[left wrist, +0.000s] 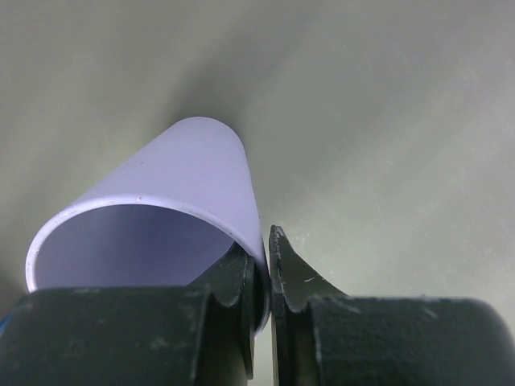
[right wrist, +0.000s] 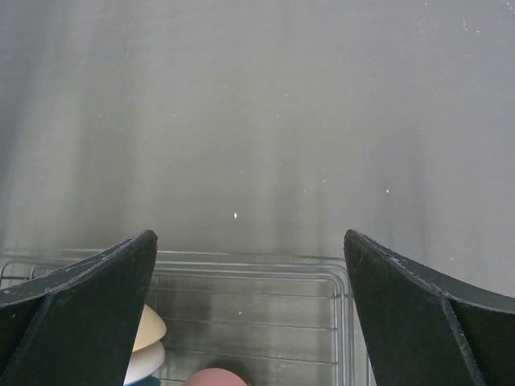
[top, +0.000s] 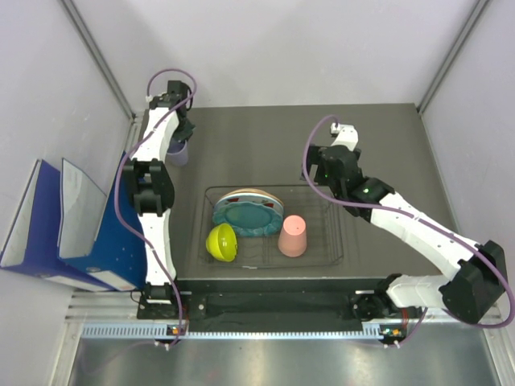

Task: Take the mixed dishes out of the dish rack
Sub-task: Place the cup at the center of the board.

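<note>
The wire dish rack (top: 331, 241) stands at the table's near middle. In it are a teal scalloped plate (top: 245, 215) leaning with a white plate and a peach plate (top: 256, 192) behind it, a yellow-green bowl (top: 222, 241) at the rack's left end, and an upturned salmon-pink cup (top: 293, 236). My left gripper (top: 183, 137) is at the far left of the table, shut on the rim of the lavender cup (top: 178, 153), one finger inside it (left wrist: 161, 201). My right gripper (top: 320, 171) is open and empty above the rack's far right corner (right wrist: 322, 277).
Blue binders (top: 64, 229) stand off the table's left edge beside the left arm. Grey walls close in the table on the left, back and right. The right wrist view shows the peach plate's edge (right wrist: 150, 327) and the salmon-pink cup's top (right wrist: 213, 376).
</note>
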### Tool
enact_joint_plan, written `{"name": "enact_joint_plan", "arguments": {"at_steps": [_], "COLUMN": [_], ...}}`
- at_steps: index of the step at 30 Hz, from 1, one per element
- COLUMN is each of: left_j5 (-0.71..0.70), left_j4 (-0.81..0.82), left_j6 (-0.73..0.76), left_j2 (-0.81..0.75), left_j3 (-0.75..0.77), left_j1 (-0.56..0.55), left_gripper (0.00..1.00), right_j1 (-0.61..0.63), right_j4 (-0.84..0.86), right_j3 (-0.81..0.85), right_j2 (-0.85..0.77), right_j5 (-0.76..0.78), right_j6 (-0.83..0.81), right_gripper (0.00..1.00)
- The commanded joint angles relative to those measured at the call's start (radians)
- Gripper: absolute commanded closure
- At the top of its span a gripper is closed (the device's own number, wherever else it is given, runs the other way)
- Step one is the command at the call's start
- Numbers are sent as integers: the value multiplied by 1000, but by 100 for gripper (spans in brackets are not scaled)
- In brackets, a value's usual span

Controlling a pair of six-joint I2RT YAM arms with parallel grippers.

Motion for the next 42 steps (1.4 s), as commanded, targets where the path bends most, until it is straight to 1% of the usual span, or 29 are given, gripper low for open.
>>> {"name": "enact_joint_plan", "arguments": {"at_steps": [1, 9, 14, 16, 17, 18, 20, 21, 22, 26, 27, 28, 30, 31, 32, 33, 34, 35, 36, 37, 38, 39, 40, 42], "left_j5": [82, 78, 84, 83, 84, 86, 84, 87, 93, 115, 118, 121, 121, 121, 124, 128, 135, 135, 138, 124, 112, 98, 77, 0], "left_j4": [-111, -146, -148, -143, -137, -117, -97, -83, -76, -68, -68, -65, -53, -37, -1, 28, 64, 135, 172, 208, 254, 330, 369, 430], "left_j6": [-59, -53, -41, -40, -42, -41, -40, -39, -36, -39, -40, -39, -40, -40, -44, -47, -45, -39, -34, -27, -16, 14, 33, 83], "left_j2": [-34, -37, -8, -11, -14, -33, -53, -66, -79, -116, -128, -136, -169, -188, -208, -253, -284, -313, -379, -414, -451, -518, -549, -621], "left_j3": [63, 68, 34, 10, 1, -19, -32, -29, -27, 28, 60, 71, 94, 91, 85, 61, 38, 12, -45, -80, -117, -192, -231, -323], "left_j1": [1, 1, 1, 1, 1, 1, 1, 1, -1, -2, -4, -5, -13, -19, -33, -42, -68, -83, -100, -142, -168, -197, -265, -338], "left_gripper": [100, 100, 100, 92, 89, 82, 75, 73, 67, 57, 52, 51, 42, 41, 32, 25, 23, 8, 7, 1, 1, 1, 1, 1], "right_j1": [18, 33, 37, 38, 38, 38, 36, 37, 38, 42, 44, 47, 60, 67, 82, 90, 96, 109, 117, 123, 143, 156, 165, 205], "right_j4": [11, 9, 11, 9, 9, 8, 6, 7, 6, 6, 7, 6, 12, 17, 20, 23, 26, 29, 30, 31, 32, 32, 41, 53], "right_j3": [51, 47, 39, 34, 30, 28, 27, 27, 27, 33, 36, 36, 36, 36, 33, 30, 27, 16, 8, -1, -24, -39, -59, -129], "right_j2": [6, 9, 3, -1, -3, -4, -6, -6, -7, -6, -7, -10, -21, -29, -32, -46, -52, -59, -75, -81, -90, -112, -127, -183], "right_j5": [-8, -8, -8, -5, -3, -3, 0, 1, 3, 3, 4, 12, 24, 44, 52, 62, 79, 82, 93, 102, 116, 130, 133, 132], "right_j6": [4, 8, 12, 11, 10, 8, 7, 5, 5, 7, 7, 8, -1, -7, -22, -31, -38, -48, -54, -56, -58, -54, -54, -39], "right_gripper": [0, 0, 0, 0, 0, 0, 1, 0, 0, 0, 0, 0, 0, 0, 0, 0, 0, 0, 0, 0, 0, 0, 0, 0]}}
